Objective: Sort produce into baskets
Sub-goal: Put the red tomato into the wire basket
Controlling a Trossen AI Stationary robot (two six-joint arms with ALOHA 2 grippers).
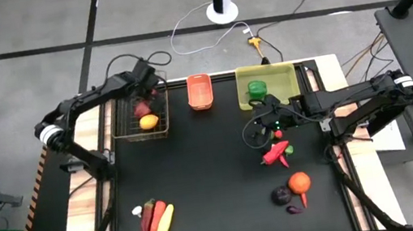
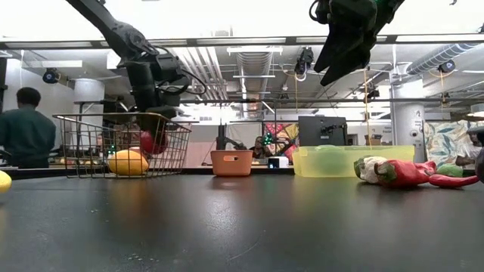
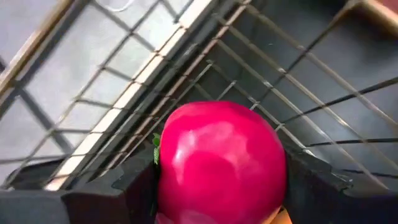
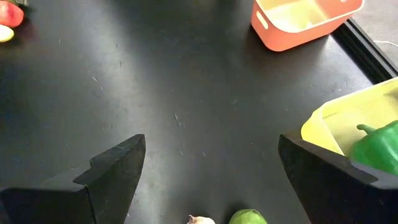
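1. Apple (image 3: 221, 163) clamped in left gripper (image 1: 144, 100), inside wire basket (image 1: 121, 133) at table's 11 o'clock, above lemon (image 1: 149, 121).
2. Right gripper (image 1: 262, 128) jaws apart, empty, hovering at 1 o'clock by yellow bin (image 1: 288, 70) holding pepper (image 1: 257, 89).
3. Risk: apple released from height bounces off lemon; fingers could snag the mesh on exit.
4. Hidden: basket floor under apple; items near chilli (image 1: 275, 153) hard to identify.
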